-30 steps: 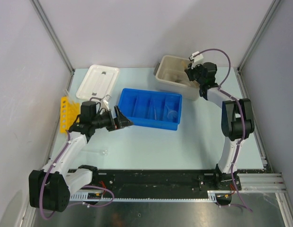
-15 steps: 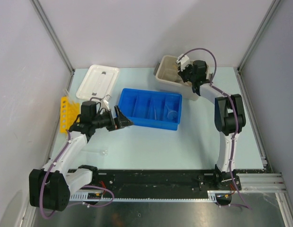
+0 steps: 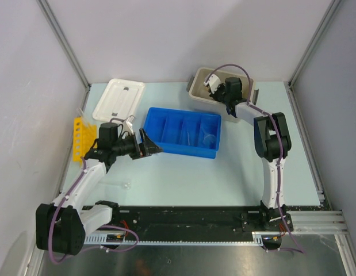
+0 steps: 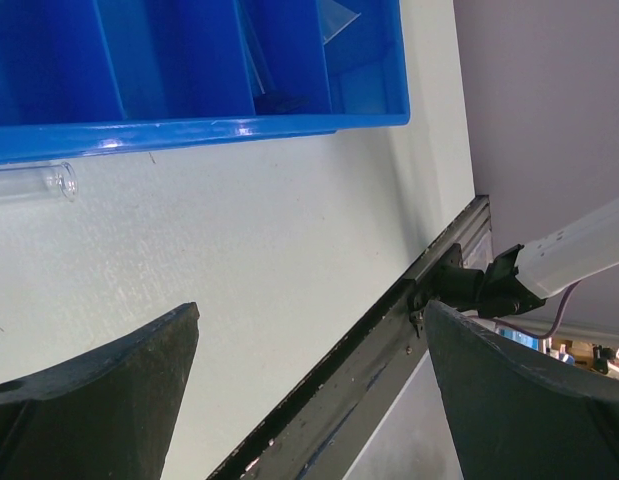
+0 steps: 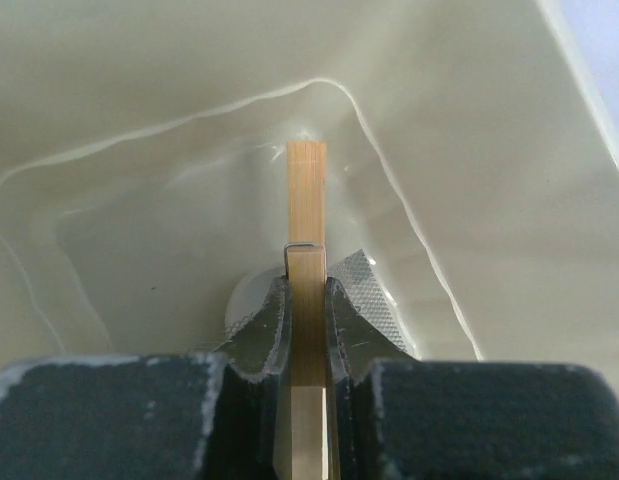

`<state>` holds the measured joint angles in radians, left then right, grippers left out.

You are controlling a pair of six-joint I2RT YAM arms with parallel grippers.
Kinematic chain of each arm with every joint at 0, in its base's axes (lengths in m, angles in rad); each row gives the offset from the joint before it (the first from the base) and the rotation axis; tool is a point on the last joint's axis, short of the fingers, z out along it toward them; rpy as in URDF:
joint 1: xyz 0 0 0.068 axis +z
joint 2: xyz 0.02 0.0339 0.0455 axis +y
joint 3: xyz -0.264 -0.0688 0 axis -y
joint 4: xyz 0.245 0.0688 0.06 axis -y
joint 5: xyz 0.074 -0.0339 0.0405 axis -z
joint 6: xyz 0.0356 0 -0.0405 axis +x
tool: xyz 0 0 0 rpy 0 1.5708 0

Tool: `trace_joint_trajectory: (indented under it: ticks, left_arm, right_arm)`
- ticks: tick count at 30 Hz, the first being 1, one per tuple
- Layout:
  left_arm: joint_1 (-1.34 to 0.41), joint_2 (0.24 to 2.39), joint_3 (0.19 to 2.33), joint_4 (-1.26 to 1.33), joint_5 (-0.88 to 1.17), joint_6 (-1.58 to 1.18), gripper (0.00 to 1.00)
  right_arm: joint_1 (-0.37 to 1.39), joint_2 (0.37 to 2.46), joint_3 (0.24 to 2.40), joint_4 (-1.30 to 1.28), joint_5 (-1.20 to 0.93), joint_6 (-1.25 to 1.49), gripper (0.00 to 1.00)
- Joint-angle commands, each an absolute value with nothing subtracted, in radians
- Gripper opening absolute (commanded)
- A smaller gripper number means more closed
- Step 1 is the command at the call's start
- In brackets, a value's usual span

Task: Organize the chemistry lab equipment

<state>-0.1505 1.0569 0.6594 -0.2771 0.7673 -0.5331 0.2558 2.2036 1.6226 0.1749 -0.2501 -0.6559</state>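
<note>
My right gripper (image 5: 307, 300) is shut on a tan wooden stick (image 5: 307, 200) with a wire clip, and holds it over the inside of the beige tub (image 5: 139, 150). A grey mesh with a white disc (image 5: 364, 275) lies on the tub floor under the fingers. In the top view the right gripper (image 3: 219, 91) is over the tub (image 3: 199, 86). My left gripper (image 3: 148, 144) is open and empty, just left of the blue divided tray (image 3: 183, 132). A clear glass tube (image 4: 29, 183) lies on the table against the tray wall (image 4: 189, 128). Another small glass item (image 3: 125, 185) lies near the left arm.
A white lid (image 3: 119, 99) lies at the back left. A yellow tube rack (image 3: 79, 137) stands by the left wall. Clear glassware (image 3: 207, 138) sits in the tray's right compartments. A black rail (image 3: 189, 217) runs along the table's near edge.
My right gripper has swung left from the tub's right end to over its middle, with the stick in it. The left arm has not moved.
</note>
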Motion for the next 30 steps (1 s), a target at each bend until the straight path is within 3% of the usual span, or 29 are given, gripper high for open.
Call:
trace_joint_trajectory:
  ticks: [1, 10, 19, 24, 30]
  left_arm:
    - [-0.157, 1.053, 0.652, -0.251, 0.801, -0.531, 1.0]
    - [-0.155, 1.064, 0.652, -0.252, 0.785, -0.535, 0.99]
    - [-0.155, 1.038, 0.629, -0.253, 0.71, -0.55, 0.98]
    - [-0.155, 1.009, 0.655, -0.312, 0.623, -0.526, 0.98]
    - [-0.144, 0.918, 0.662, -0.404, 0.347, -0.617, 1.0]
  right_arm:
    - [0.257, 2.214, 1.677, 0.169, -0.223, -0.696, 0.14]
    - [0.262, 2.149, 1.693, 0.146, -0.188, -0.671, 0.46]
    - [0.292, 1.957, 1.619, 0.176, -0.05, -0.592, 0.58]
    - [0.343, 1.797, 1.503, 0.172, 0.023, -0.464, 0.59]
    - [0.44, 1.635, 1.399, 0.032, 0.072, -0.205, 0.56]
